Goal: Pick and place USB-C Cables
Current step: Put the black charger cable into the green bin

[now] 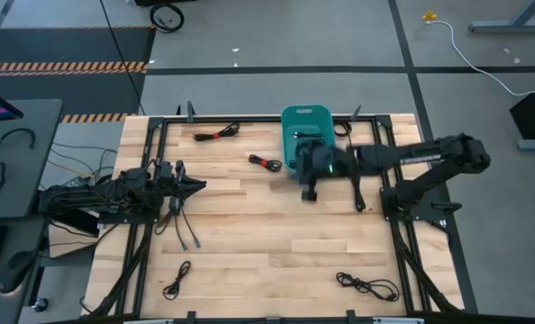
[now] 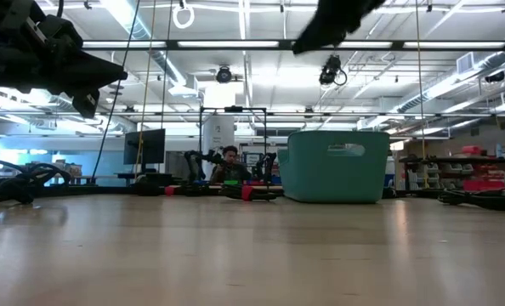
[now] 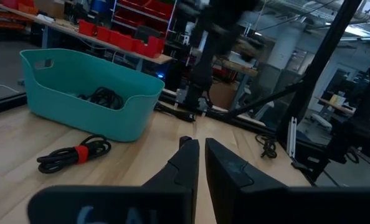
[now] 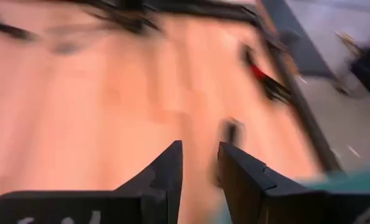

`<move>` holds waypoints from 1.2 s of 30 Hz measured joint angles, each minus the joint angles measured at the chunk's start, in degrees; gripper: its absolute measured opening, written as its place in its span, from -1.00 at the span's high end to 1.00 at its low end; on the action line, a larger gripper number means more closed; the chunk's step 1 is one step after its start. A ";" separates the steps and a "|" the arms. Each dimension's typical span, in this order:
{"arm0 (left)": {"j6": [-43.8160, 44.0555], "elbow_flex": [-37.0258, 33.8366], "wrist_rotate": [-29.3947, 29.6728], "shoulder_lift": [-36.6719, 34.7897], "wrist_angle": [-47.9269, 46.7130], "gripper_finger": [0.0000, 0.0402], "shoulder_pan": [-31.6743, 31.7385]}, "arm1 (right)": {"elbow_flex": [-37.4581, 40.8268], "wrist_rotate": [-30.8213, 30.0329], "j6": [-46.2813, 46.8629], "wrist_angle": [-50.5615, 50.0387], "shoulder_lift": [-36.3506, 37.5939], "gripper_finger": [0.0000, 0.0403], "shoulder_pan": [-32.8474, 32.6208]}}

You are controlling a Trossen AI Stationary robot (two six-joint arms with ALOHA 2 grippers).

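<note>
The teal bin (image 1: 305,121) stands at the table's far edge, with black cables coiled inside (image 3: 104,98). Short black USB-C cables lie loose on the table. One with a red tie (image 1: 266,163) (image 3: 73,154) is left of the bin and another with red (image 1: 216,134) is farther left. One (image 1: 344,129) lies beside the bin's right wall. Two more lie near the near edge (image 1: 176,279) (image 1: 368,286). My right gripper (image 1: 309,187) (image 4: 200,162) hangs open and empty above the wood just on the near side of the bin. My left gripper (image 1: 195,186) (image 3: 202,158) waits shut at the table's left.
A black metal frame (image 1: 150,162) runs around the table's edges. A long black cord (image 1: 185,229) trails on the wood near the left arm. Bare wood (image 1: 276,243) lies across the table's middle. A person (image 2: 229,161) sits in the room beyond the far edge.
</note>
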State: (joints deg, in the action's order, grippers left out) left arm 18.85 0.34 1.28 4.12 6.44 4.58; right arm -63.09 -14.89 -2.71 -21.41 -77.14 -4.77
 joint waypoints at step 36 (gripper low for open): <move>-24.68 57.71 10.90 76.48 -40.92 0.42 34.48 | 0.00 -36.12 23.99 25.25 -29.82 0.47 -33.15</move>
State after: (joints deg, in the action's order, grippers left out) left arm -5.83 58.05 12.18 80.60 -34.48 39.06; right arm -63.09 -51.01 21.28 3.84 -106.96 -37.92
